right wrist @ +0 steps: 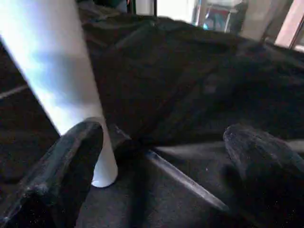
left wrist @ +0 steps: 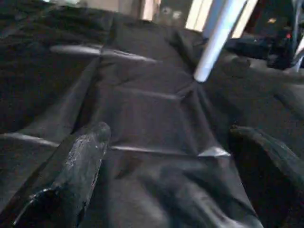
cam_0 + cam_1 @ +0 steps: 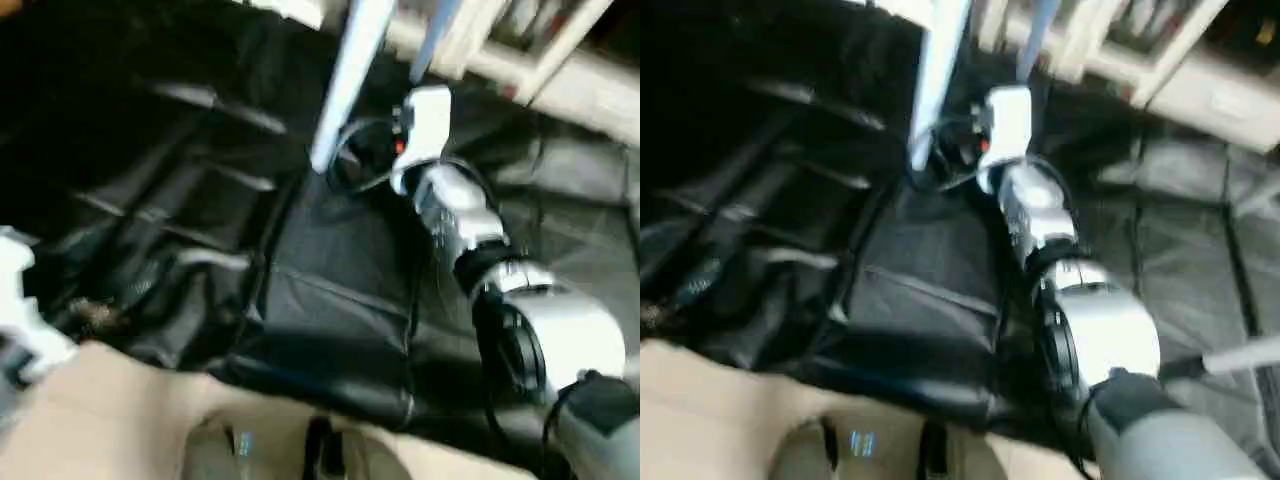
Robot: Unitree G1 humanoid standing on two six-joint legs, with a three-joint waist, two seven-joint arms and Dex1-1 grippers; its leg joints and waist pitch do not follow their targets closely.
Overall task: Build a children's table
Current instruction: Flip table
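Far left in the left eye view: a white and grey part of the left arm (image 3: 22,310) at the picture's edge, above a beige surface (image 3: 110,420) along the near side. Seen from the left wrist: left claw (image 2: 185,156) released, its two black fingers (image 2: 83,164) spread wide with nothing between them, hovering over the black-draped bench (image 2: 142,118). Black cloth creased and folded, with pale highlights along the ridges.

Toward the middle: one long white tapered leg (image 3: 350,75) standing tilted, narrow end down and touching the cloth, upper part running out of the top of the picture. A second pale slanted bar (image 3: 432,35) just to its right, too blurred to identify.

Right of the leg: the right arm's silver forearm (image 3: 455,210) reaching forward, ending in a white wrist block (image 3: 425,120) beside the leg's lower end. Seen from the right wrist: right claw (image 1: 164,142) released, fingers (image 1: 76,156) well apart, one finger just beside the leg's foot (image 1: 102,173), whether touching cannot be told; leg not clasped between the fingers.

Far right and beyond the bench: pale shelving (image 3: 540,55), blurred.
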